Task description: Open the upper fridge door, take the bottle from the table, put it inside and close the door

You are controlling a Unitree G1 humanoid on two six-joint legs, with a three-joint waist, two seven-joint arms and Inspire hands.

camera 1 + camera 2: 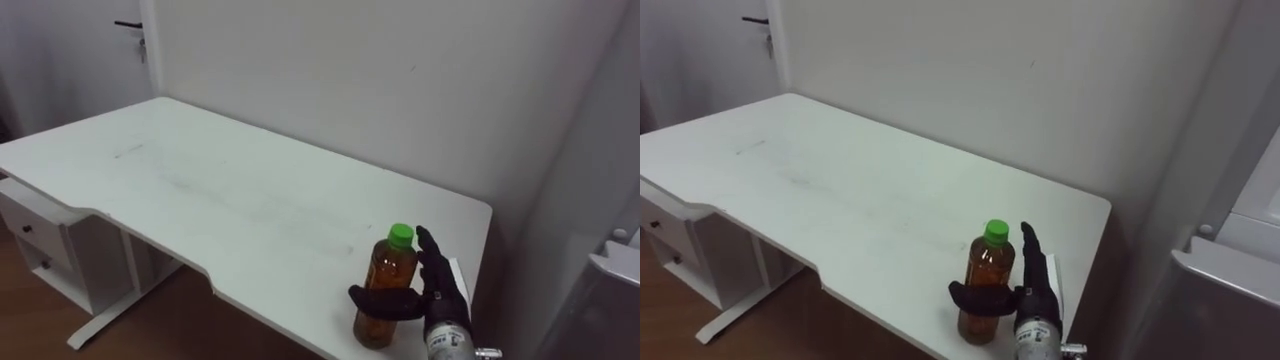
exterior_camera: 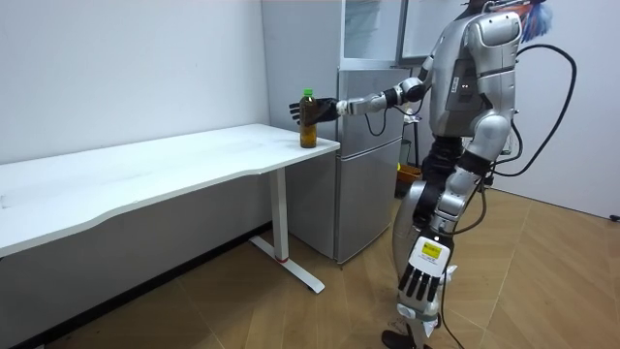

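The right hand (image 1: 437, 290) is seen at the near right corner of the white table (image 1: 200, 190), set against the bottle (image 1: 388, 280). Its thumb (image 1: 378, 299) is hooked across the front of the bottle's lower body, while the fingers (image 1: 428, 255) are held straight and roughly level along the bottle's right side, their tips about level with the shoulder below the green cap (image 1: 401, 234). The hold is therefore judged to be still open: neither the thumb nor the fingers are wrapped round.

The bottle is stood upright on the table, close to the edge, with its long axis vertical and amber liquid filling most of it. It lies just to the left of the palm, between thumb and fingers, so no reach is needed; what is called for is that the fingers be folded round the body before any lift is tried. With a thumb alone, a tall bottle near the table's edge could be tipped.

The left hand (image 2: 419, 284) is hung low beside the leg with its fingers relaxed, well apart from the bottle, so the right hand is much the nearer.

The grey fridge (image 2: 368, 145) is placed just beside the table's end, on the robot's right, and its upper part rises above table height. The bottle is thus expected to be carried up and to the right.
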